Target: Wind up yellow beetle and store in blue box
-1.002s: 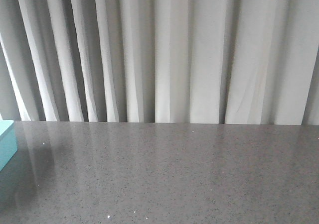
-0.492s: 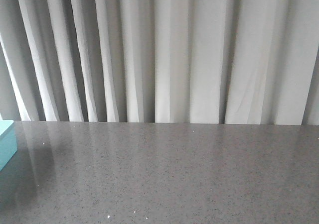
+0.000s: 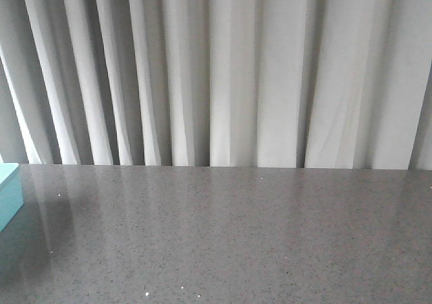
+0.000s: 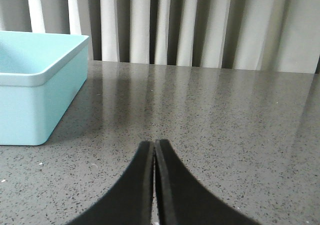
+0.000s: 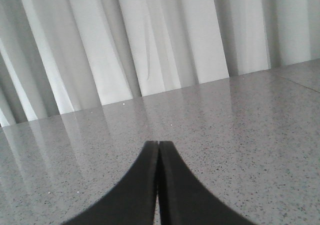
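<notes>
The pale blue box (image 4: 35, 85) stands open on the grey table in the left wrist view, beyond and to one side of my left gripper (image 4: 154, 143). A corner of the blue box (image 3: 8, 192) shows at the left edge of the front view. My left gripper is shut and empty above the table. My right gripper (image 5: 158, 144) is shut and empty above bare table. The yellow beetle is out of view in every frame. Neither gripper shows in the front view.
The grey speckled table (image 3: 236, 236) runs back to white pleated curtains (image 3: 229, 74). The curtains also hang behind the table in the left wrist view (image 4: 200, 25) and in the right wrist view (image 5: 150, 40).
</notes>
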